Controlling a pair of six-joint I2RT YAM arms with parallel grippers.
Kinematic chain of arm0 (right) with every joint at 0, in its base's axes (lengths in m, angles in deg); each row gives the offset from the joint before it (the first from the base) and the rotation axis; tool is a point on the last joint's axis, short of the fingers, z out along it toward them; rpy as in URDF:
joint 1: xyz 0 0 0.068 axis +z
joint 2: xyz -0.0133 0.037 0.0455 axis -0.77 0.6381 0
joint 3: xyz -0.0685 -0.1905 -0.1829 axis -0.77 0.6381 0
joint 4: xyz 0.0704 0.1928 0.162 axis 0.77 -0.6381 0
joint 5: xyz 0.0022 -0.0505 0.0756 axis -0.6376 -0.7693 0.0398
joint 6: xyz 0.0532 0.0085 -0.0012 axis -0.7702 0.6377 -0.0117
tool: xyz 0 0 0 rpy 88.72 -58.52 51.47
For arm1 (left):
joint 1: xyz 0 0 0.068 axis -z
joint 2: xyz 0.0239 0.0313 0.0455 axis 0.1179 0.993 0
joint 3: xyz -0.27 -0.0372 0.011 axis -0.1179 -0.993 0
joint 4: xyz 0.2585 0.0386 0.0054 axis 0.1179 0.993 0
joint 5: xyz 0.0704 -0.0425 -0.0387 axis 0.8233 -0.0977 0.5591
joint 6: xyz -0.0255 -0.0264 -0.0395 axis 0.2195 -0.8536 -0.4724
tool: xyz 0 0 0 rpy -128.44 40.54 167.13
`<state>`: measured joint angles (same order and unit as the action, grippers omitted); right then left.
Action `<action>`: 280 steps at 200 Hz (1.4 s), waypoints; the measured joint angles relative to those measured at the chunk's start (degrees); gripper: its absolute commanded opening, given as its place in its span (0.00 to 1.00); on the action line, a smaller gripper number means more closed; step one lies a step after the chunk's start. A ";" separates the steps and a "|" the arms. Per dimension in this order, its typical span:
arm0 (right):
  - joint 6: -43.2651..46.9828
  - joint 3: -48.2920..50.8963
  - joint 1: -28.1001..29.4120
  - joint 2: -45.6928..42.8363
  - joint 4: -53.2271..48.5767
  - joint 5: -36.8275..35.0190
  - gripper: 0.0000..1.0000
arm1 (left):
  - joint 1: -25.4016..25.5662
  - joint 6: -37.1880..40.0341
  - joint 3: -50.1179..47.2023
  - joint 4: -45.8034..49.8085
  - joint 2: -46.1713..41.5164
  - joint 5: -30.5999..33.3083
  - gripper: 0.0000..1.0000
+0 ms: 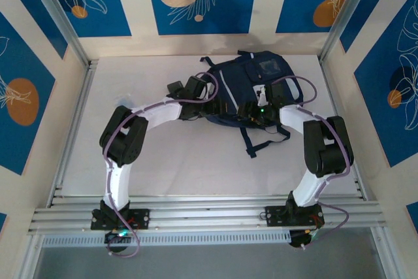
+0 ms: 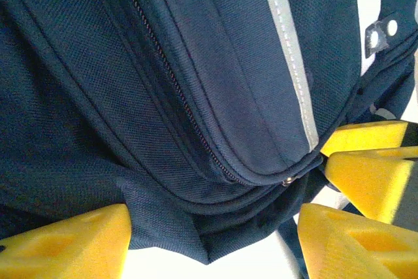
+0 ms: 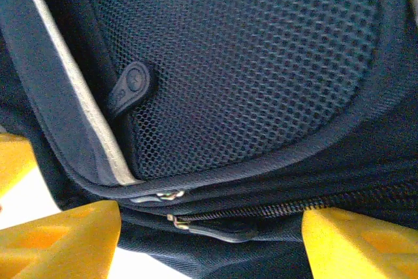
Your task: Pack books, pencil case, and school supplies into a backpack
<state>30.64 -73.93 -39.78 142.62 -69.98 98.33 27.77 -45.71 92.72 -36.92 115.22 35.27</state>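
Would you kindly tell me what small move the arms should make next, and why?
Probably close the left pincer on the backpack and bring the right one to the zip pull, to open the bag. The left pincer and right pincer stand open against the fabric, holding nothing. The zipper teeth look meshed shut in each wrist view, so the bag seems closed.

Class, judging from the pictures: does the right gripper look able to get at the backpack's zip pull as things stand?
Probably yes. The right gripper stands open at the backpack, and the zip pull lies between its fingers with nothing covering it.
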 measured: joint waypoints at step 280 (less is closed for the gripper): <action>-14.86 3.26 -15.47 0.33 -1.18 -5.11 0.35 | 14.21 8.17 21.53 19.87 5.27 20.59 0.69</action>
<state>15.77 -70.67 -55.26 142.95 -71.16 93.21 41.98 -37.53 114.25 -17.05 120.49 55.86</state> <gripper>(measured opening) 0.419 0.684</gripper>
